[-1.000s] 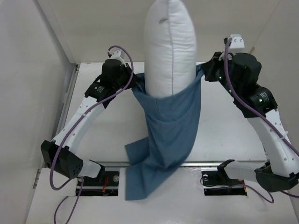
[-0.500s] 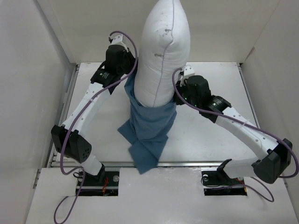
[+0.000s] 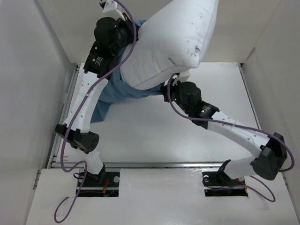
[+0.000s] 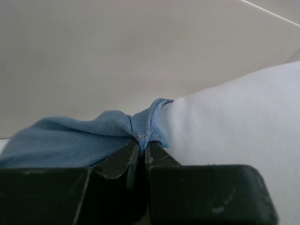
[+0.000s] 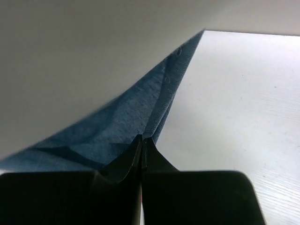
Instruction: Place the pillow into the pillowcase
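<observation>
Nearest us lies the bare white table (image 3: 187, 140), and the right arm stretches across it toward the left. The right gripper (image 5: 142, 138) has its 2 jaws pressed together on a fold of the pillowcase (image 3: 116, 90). In its wrist view we see the blue cloth running away from the pinch in a taut ridge, with the tabletop to its right.

Further out, the pillowcase hangs bunched beneath the pillow (image 3: 171, 42), its loose end drooping toward the table's left side. The pillow is up off the table and tilted. Its lower left end is tucked into the blue cloth, and its upper right end is bare and high against the back wall (image 3: 248, 23).

Farthest from us, the left gripper (image 4: 143, 143) sits high, jaws clamped on the gathered hem of the pillowcase. In its wrist view we see that hem lying right against the white pillow fabric.
</observation>
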